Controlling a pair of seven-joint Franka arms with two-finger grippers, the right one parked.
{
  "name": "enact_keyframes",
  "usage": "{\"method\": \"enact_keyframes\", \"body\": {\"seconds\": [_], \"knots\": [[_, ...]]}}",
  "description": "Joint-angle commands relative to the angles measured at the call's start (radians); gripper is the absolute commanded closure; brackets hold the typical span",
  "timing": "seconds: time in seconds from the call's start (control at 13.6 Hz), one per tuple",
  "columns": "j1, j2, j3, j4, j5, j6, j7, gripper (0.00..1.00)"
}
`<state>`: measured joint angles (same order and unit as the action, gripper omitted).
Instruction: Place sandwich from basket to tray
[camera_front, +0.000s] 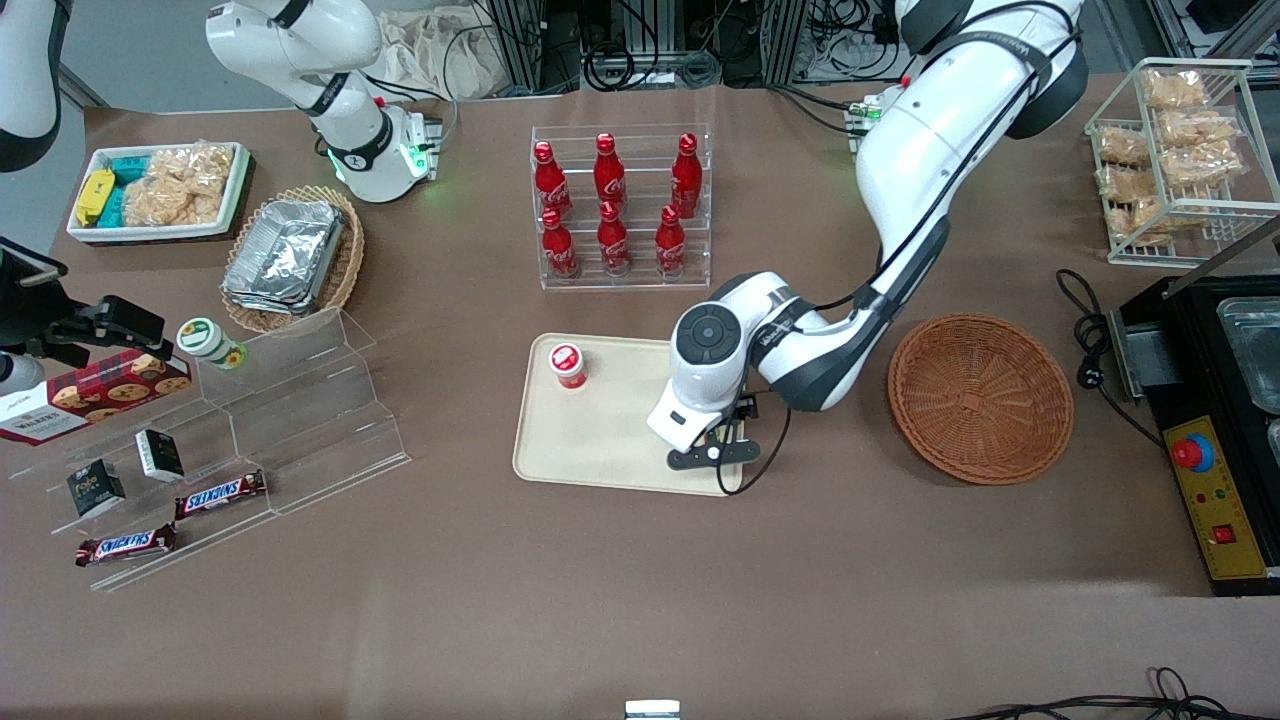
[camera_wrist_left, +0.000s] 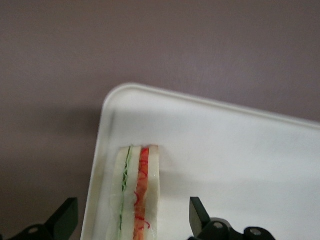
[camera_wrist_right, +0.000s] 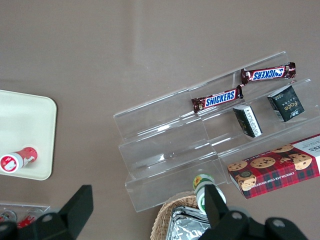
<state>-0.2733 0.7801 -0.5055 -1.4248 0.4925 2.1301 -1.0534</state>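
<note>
The sandwich lies on the cream tray, close to one rounded corner, with its green and orange-red filling stripes facing up. My gripper is open and straddles it, both fingers standing apart from the bread with a gap on each side. In the front view the gripper hangs low over the tray at the corner nearest the camera and toward the basket, and it hides the sandwich. The round reddish-brown basket sits beside the tray, toward the working arm's end of the table, with nothing in it.
A small red-capped bottle stands on the tray, farther from the camera. A clear rack of cola bottles stands farther back still. A black appliance and a wire snack rack flank the basket. Clear stepped shelves lie toward the parked arm's end.
</note>
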Motion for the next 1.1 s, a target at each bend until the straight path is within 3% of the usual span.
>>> {"method": "enact_keyframes", "body": {"seconds": [0.0, 0.22, 0.29, 0.66, 0.95, 1.03], "knots": [[0.000, -0.117, 0.004, -0.019, 0.001, -0.074, -0.106, 0.00], [0.005, -0.200, 0.010, -0.014, 0.001, -0.189, -0.120, 0.00], [0.003, -0.226, 0.051, -0.016, -0.003, -0.214, -0.117, 0.00], [0.002, -0.392, 0.246, -0.028, -0.242, -0.254, 0.083, 0.00], [0.005, -0.498, 0.386, -0.046, -0.357, -0.383, 0.368, 0.00], [0.060, -0.534, 0.390, -0.077, -0.367, -0.389, 0.438, 0.00]]}}
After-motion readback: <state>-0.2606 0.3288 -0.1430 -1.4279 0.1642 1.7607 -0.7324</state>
